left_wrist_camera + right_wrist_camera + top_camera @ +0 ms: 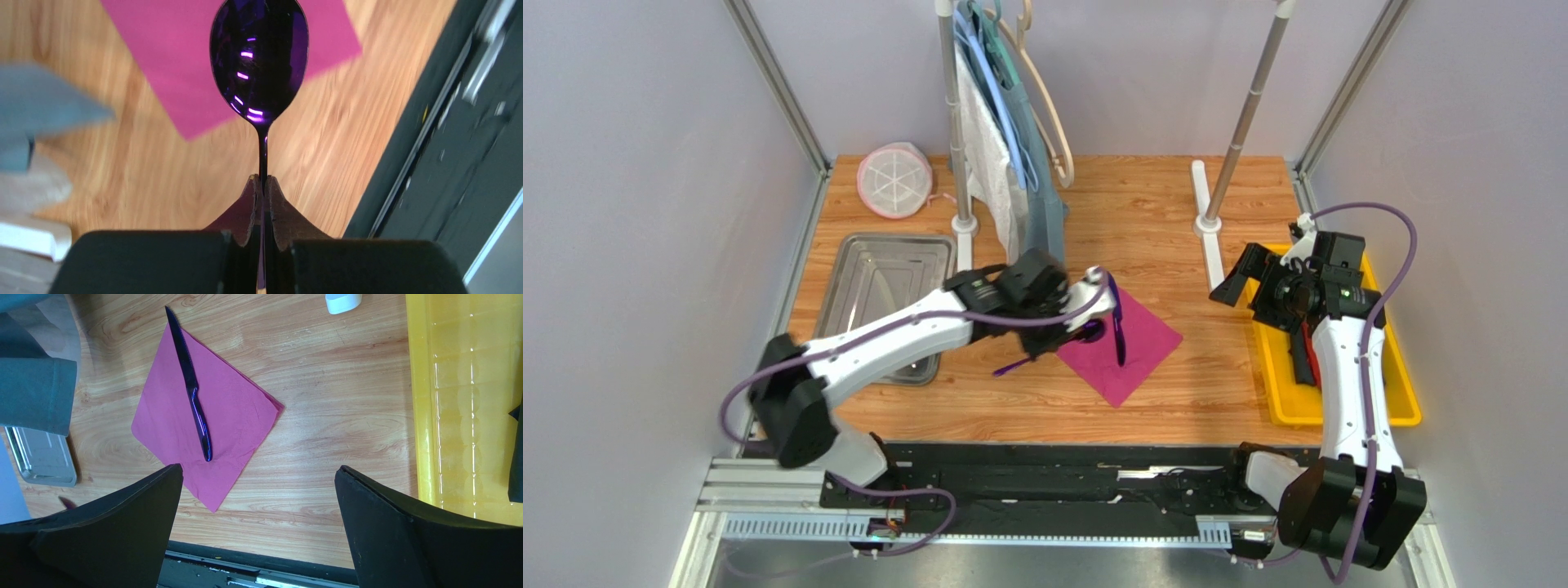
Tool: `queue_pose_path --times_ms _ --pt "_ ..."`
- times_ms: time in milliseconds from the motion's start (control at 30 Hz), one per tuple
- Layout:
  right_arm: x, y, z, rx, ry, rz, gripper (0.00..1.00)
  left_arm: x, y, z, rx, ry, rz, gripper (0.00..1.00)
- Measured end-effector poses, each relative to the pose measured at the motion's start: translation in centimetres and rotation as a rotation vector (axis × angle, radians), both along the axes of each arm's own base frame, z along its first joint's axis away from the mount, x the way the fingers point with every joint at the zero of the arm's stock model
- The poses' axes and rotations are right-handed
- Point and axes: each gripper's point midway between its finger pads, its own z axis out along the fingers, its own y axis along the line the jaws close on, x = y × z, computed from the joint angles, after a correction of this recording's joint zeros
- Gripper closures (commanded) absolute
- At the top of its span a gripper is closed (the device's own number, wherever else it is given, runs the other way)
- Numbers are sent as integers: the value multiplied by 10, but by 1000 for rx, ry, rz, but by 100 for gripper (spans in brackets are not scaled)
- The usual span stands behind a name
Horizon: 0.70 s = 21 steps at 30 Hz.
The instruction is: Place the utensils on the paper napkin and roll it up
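The magenta paper napkin [1140, 353] lies on the wooden table as a diamond; it also shows in the left wrist view [166, 61] and the right wrist view [236, 416]. A dark-purple knife [1118, 321] [195, 398] lies on it. My left gripper [1065, 333] [264, 180] is shut on the handle of a dark-purple spoon [259, 55], held above the napkin's left corner; its handle end sticks out to the left [1017, 364]. My right gripper [1244, 276] [258, 471] is open and empty, to the right of the napkin, by the yellow tray.
A yellow tray [1401, 395] [454, 416] holding red and dark items stands at the right. A metal tray [869, 284] is at the left, a round pink-white lid [895, 180] at the back left. A rack with hanging clothes [1014, 147] and a white-footed post [1208, 223] stand behind.
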Motion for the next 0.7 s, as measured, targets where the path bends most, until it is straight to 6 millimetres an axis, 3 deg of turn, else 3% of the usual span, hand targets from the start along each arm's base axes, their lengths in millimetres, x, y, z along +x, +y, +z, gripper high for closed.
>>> queue_pose_path --times_ms 67,133,200,333,400,533,700 --pt "0 0 0 -1 -1 -1 0 14 -45 6 -24 7 59 100" --pt "1 0 0 -2 -3 -1 0 25 -77 7 -42 21 143 100" --pt "1 0 1 -1 -5 -1 0 44 -113 1 -63 59 308 100" --pt "1 0 1 1 -4 -1 0 65 -138 -19 -51 157 521 100" --pt "1 0 1 2 -5 -1 0 82 -145 -32 -64 226 649 100" --pt "1 1 2 7 -9 4 0 115 -126 -58 -64 338 909 100" --pt "0 7 4 32 -16 23 0 146 -102 -62 -108 368 1131 100"
